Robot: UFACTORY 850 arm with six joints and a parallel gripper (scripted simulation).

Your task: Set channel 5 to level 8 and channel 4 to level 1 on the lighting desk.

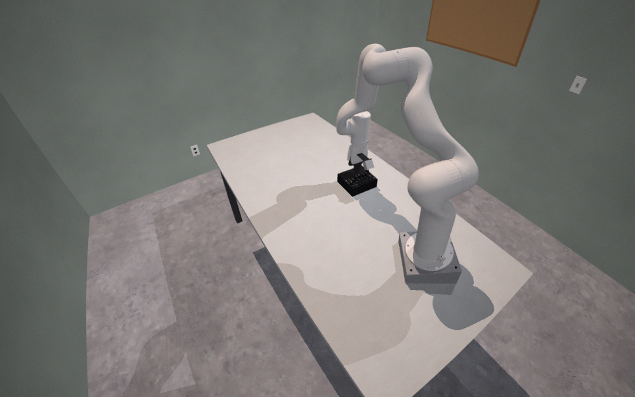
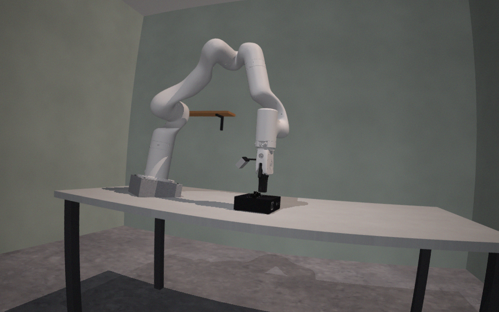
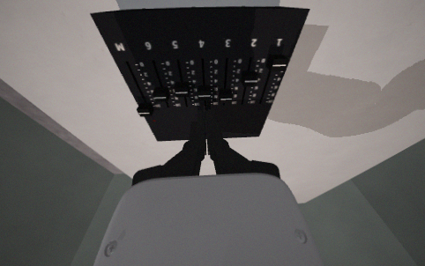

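Note:
The black lighting desk [image 1: 357, 183] [image 2: 256, 203] [image 3: 207, 26] stands on its feet on the white table [image 1: 304, 234] [image 2: 368, 217] [image 3: 66, 66]. In the wrist view its labels run M, 6, 5, 4, 3, 2, 1 from left to right, with level 0 at the far end of each scale. The channel 4 cap [image 3: 204, 94] and the channel 5 cap [image 3: 182, 91] both sit in the near, high part of their scales. My gripper [image 3: 205, 119] [image 1: 356, 168] [image 2: 263, 189] is shut and empty. It points straight down just above the desk, its tips right by the near side of the channel 4 cap.
The channel 1 cap [image 3: 279, 64] is far up, the channel 2 cap [image 3: 251, 80] is midway, and the M cap [image 3: 143, 109] is nearest. The arm's grey base block [image 1: 430, 273] [image 2: 154, 189] stands on the table. A wooden shelf [image 2: 211, 113] hangs on the wall.

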